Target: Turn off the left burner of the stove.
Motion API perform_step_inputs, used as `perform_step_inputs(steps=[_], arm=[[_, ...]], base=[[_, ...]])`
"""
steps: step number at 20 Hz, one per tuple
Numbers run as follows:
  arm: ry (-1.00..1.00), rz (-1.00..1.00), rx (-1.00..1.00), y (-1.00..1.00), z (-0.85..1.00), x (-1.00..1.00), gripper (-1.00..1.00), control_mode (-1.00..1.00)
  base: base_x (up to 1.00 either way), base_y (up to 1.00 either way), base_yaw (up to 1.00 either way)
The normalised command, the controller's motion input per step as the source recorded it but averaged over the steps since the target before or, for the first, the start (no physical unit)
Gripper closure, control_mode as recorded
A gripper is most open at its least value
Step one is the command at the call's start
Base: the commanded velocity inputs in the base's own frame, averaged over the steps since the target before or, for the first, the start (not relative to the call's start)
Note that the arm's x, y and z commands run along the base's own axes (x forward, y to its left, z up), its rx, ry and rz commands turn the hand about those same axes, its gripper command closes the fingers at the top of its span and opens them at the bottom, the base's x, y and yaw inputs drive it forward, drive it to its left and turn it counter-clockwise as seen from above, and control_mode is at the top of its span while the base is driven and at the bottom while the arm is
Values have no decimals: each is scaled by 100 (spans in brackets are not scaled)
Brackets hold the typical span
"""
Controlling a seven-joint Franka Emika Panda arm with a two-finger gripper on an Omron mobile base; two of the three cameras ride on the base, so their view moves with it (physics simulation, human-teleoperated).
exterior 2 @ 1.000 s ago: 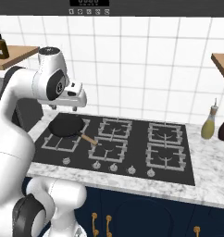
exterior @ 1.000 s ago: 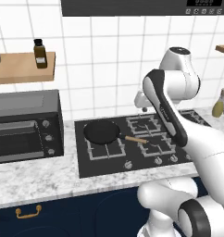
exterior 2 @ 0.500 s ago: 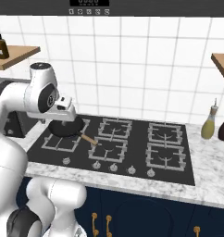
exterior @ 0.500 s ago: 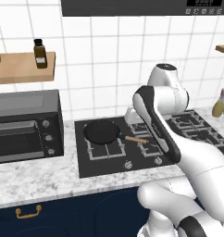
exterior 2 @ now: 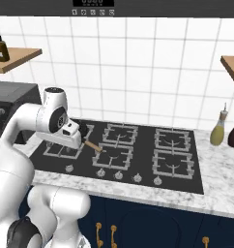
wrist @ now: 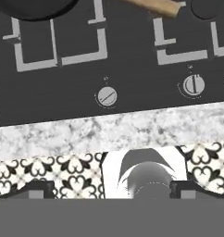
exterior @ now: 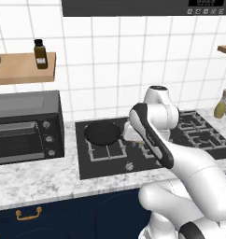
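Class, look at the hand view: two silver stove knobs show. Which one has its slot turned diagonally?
The left knob, below the pan's grate: its slot runs diagonally, while the right knob has an upright slot.

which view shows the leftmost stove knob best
The hand view: the leftmost knob sits nearly centred, seen from above, its marker line slanted. The left base view shows it small at the stove front; the right base view shows it small too.

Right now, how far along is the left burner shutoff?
Done: the arm is over the stove, with the hand camera looking down at the knob row. In hand: lining up on the leftmost knob, not yet touched. Left: close the gap, grip the knob and turn it off. The pan sits on the left burner.
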Motion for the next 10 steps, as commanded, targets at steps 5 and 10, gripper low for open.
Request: perform_step_inputs(steps=[5,10], arm=[[4,-30,11,20,-60,10,-100,-100],[3,-29,3,21,-40,37,-100,-100]], base=[[0,0,0],[0,0,0]])
